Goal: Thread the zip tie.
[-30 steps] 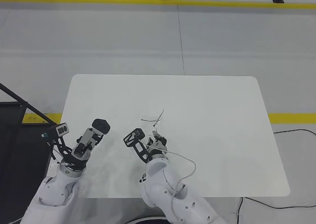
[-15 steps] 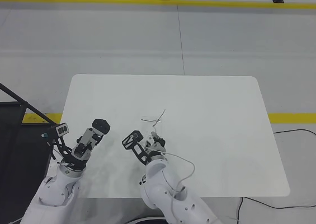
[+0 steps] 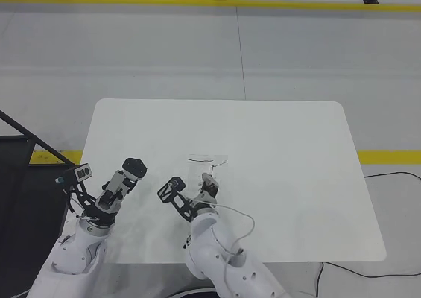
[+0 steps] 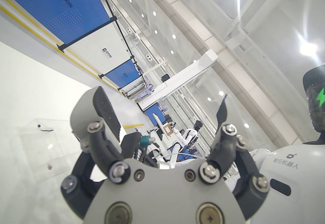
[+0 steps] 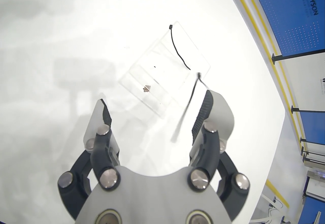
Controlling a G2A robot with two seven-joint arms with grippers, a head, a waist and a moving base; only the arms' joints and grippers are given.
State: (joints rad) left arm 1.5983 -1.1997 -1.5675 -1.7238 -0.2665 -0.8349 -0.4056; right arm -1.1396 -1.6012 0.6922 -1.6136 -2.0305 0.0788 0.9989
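Black zip tie [image 5: 175, 48] flat on clear plate [image 5: 152, 75], middle of surface [image 3: 292, 141]. Blurred dark strip [image 5: 188, 105] just beside a finger of right gripper [image 5: 155, 97], contact unclear. Both wide, nothing clamped; left gripper [image 4: 161, 94] well apart, over left part of surface.

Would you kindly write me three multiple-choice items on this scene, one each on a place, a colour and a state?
1. Where does the curved zip tie lie?
A. on the clear plate
B. on the floor
C. in a box

2. What colour is it?
A. white
B. black
C. yellow

3. How is the right end effector?
A. shut on the plate
B. shut on nothing
C. open

Answers: 1 A, it lies across the plate; 2 B, it shows as a black strip; 3 C, its fingers stand wide apart.
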